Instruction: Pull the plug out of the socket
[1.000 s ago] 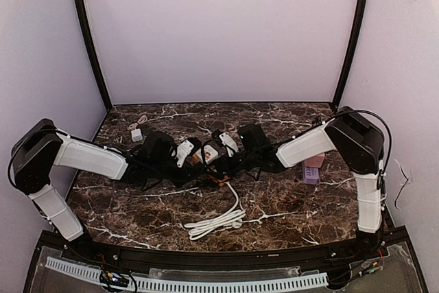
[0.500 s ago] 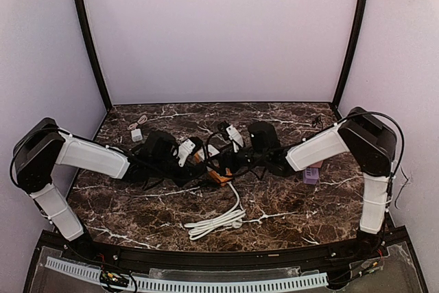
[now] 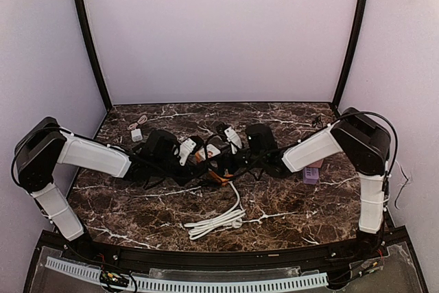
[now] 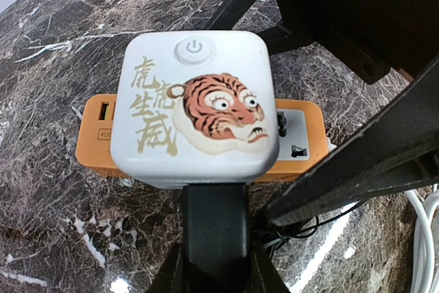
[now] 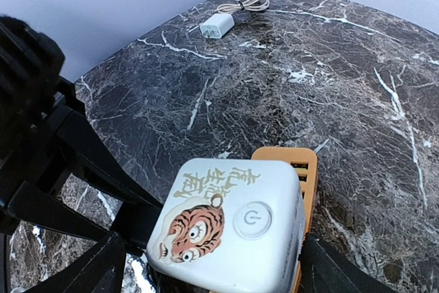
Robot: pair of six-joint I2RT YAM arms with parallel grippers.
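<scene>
From above, both my arms are reaching inward and meeting over the middle of the counter (image 3: 295,204). The orange socket (image 3: 219,177) is showing beneath them, and a white cord (image 3: 221,220) is lying coiled nearer my bases.

Through my left wrist camera, the plug (image 4: 195,104) is sitting on top of the socket and covering its middle. It is a white rounded cube carrying a power button, a snarling orange tiger face and gold characters. The socket is sticking out on both sides, with a small slot at its left end and pin holes at its right. A black block is rising from the bottom edge and touching the cube's near face. My left jaws are nearly closed on something.

Through my right wrist camera, the plug is lying between my right jaws. A black finger is standing at each flank, and they are closing on it. The orange socket is peeking out just beyond it.
</scene>
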